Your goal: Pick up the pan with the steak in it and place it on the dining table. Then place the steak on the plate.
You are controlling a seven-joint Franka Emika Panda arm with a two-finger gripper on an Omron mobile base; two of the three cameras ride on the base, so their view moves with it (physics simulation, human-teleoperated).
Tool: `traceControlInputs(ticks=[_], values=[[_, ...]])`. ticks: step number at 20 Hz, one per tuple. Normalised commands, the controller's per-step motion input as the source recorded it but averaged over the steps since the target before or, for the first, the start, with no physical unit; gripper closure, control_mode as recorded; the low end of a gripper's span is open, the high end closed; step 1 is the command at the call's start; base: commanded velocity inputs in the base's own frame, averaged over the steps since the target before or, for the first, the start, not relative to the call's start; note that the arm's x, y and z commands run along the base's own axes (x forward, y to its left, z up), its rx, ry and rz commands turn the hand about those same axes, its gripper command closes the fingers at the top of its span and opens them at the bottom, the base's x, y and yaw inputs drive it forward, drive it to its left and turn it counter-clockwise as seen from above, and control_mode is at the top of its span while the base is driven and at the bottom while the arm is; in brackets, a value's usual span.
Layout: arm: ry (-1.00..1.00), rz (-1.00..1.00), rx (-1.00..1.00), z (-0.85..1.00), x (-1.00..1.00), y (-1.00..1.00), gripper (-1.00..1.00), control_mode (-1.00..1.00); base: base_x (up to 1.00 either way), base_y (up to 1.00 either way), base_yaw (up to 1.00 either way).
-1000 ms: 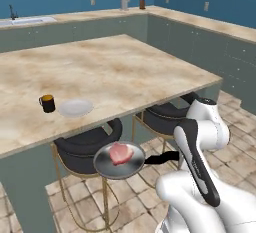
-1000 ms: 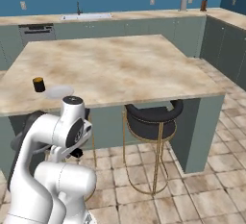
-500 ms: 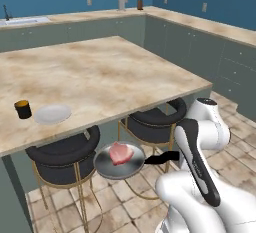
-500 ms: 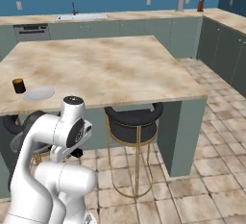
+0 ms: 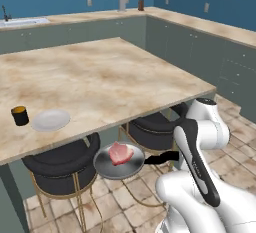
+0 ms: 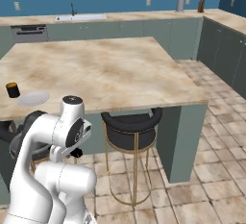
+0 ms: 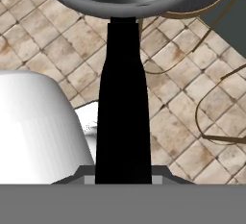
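Left base view: gripper [image 5: 172,157] apparently clamped on the black handle of the pan [image 5: 111,165], steak [image 5: 121,153] inside, held in the air below the dining table [image 5: 110,77] edge; farther back on the table, the plate [image 5: 50,119] beside a cup [image 5: 19,115].

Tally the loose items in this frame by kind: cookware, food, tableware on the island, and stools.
Pans: 1, the pan, carried by its handle below table height
Steaks: 1, the steak in the pan
Plates: 1, the plate
Cups: 1, the black-and-orange cup
Stools: 2, left stool, right stool
Total: 6
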Motion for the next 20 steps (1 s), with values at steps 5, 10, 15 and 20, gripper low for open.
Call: traceControlInputs(ticks=[5, 10, 15, 20], values=[[0.00, 0.00, 0.00, 0.00, 0.00, 0.00, 1.00, 1.00, 0.43, -0.12, 0.12], [0.00, 0.00, 0.00, 0.00, 0.00, 0.00, 1.00, 1.00, 0.49, -0.09, 0.14], [0.00, 0.00, 0.00, 0.00, 0.00, 0.00, 1.00, 1.00, 0.69, -0.17, 0.09], [0.00, 0.00, 0.00, 0.00, 0.00, 0.00, 1.00, 1.00, 0.73, -0.21, 0.03]])
